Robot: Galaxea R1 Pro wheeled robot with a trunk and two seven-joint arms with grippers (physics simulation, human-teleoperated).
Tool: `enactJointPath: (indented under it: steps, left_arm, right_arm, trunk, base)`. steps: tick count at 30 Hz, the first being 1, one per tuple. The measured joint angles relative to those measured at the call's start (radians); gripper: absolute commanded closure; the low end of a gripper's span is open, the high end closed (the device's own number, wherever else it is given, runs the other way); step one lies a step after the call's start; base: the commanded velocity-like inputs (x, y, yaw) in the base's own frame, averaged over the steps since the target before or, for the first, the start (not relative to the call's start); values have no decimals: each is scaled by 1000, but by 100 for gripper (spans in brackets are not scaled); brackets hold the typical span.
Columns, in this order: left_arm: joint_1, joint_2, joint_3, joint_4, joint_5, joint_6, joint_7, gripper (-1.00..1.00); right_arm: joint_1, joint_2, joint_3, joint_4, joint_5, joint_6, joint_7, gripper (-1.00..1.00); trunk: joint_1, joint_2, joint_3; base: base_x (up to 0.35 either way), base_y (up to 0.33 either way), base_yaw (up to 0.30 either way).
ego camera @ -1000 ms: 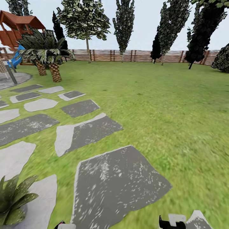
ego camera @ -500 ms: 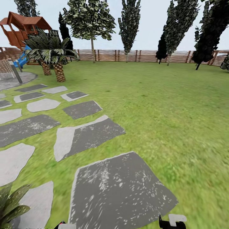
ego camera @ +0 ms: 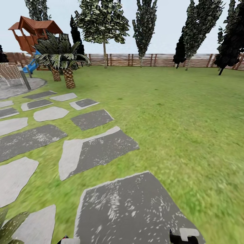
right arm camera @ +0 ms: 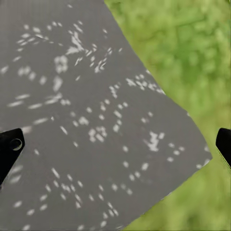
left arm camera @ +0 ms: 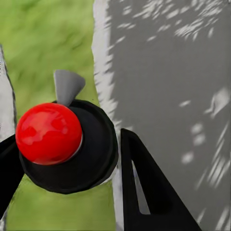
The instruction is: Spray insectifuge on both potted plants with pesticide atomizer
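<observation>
Showing pointed green leaves, the potted plant (ego camera: 10,227) borders grass (ego camera: 176,118); right tool (right arm camera: 115,144) spread apart, left tool (left arm camera: 67,139) state unclear.

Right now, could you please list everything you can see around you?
lawn: one, green, all around
stepping stones: many, grey, left and ahead
patio: one, grey, far left
palms: two, green, beside the patio
play tower: one, red-brown, behind the palms
fence: one, brown, along the back
trees: several, dark green, by the fence
potted plant: one, green leaves, lower left corner, cut off
pesticide atomizer: one, red top on a black body, between the left fingers
left tool: black, fingers apart
right tool: black, wide open over a stone
</observation>
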Motion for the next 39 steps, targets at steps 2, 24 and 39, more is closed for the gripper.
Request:
enactJointPath:
  steps: [2,24,39]
  left_arm:
    - [0,0,0,0,1,0,0,100]
    - [0,2,0,0,2,0,0,100]
    - [0,3,0,0,8,-1,0,100]
  right_arm:
    - [0,0,0,0,0,0,0,-100]
    - [0,1,0,0,0,0,0,-100]
    - [0,-3,0,1,6,0,-2,-100]
  trunk:
    - [0,0,0]
    - [0,0,0]
    - [0,0,0]
  base:
    - [340,0,0]
    - [340,0,28]
    - [340,0,96]
